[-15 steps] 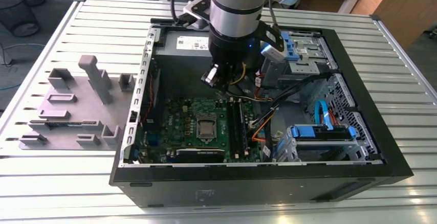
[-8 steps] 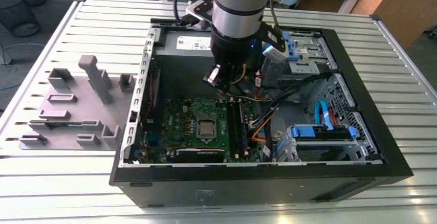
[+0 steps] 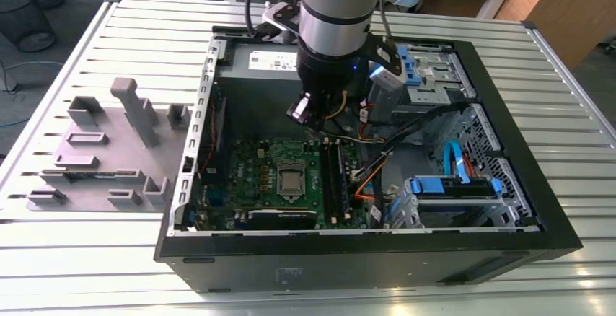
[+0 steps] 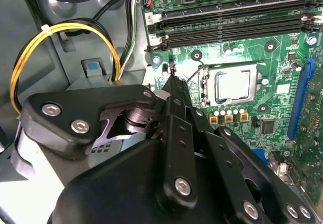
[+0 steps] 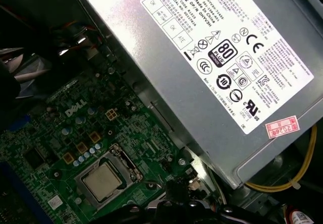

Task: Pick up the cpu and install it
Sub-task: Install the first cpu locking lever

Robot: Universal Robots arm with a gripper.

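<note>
The cpu (image 3: 291, 180) (image 4: 233, 85) (image 5: 103, 181) lies seated in the socket on the green motherboard (image 3: 260, 179) inside the open case (image 3: 500, 143). The gripper (image 4: 172, 72) hovers above the board beside the socket, its fingers closed together and holding nothing.

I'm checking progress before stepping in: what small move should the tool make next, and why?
Probably lower a little, toward the socket's lever. The cpu already lies in its socket on the motherboard, and the tool hangs shut and empty beside the socket, near the yellow cables.
</note>
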